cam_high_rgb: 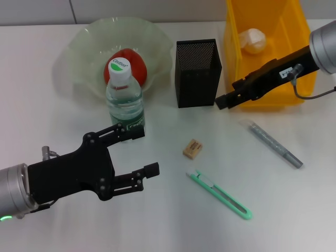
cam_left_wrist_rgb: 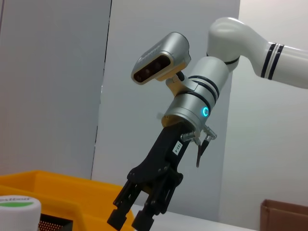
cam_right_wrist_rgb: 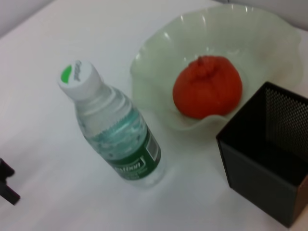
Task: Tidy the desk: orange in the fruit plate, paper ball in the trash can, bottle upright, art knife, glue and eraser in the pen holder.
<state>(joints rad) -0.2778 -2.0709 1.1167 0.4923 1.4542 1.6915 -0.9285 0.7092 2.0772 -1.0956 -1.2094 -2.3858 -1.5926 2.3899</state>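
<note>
You have the left gripper (cam_high_rgb: 143, 149) at the lower left of the head view, its two fingers spread wide and holding nothing, the upper finger just beside the base of the bottle (cam_high_rgb: 125, 95). That bottle stands upright, cap on, directly in front of the fruit plate (cam_high_rgb: 83, 46) in the upper left of the frame. The orange (cam_high_rgb: 135, 67) lies inside the plate, partly hidden behind the bottle. Your right gripper (cam_high_rgb: 220, 101) reaches in from the upper right, its tip between the pen holder (cam_high_rgb: 198, 73) and the yellow trash can (cam_high_rgb: 287, 55); in the left wrist view its fingers (cam_left_wrist_rgb: 120, 211) stand slightly apart with nothing between them. The paper ball (cam_high_rgb: 252, 40) rests inside the trash can at the upper right. The pen holder stands upright at upper centre. Three items lie flat on the table (cam_high_rgb: 52, 121): the eraser (cam_high_rgb: 192, 148) near the centre, the green art knife (cam_high_rgb: 219, 193) below it at lower centre, and the glue (cam_high_rgb: 274, 143) at centre right, below the trash can.
</note>
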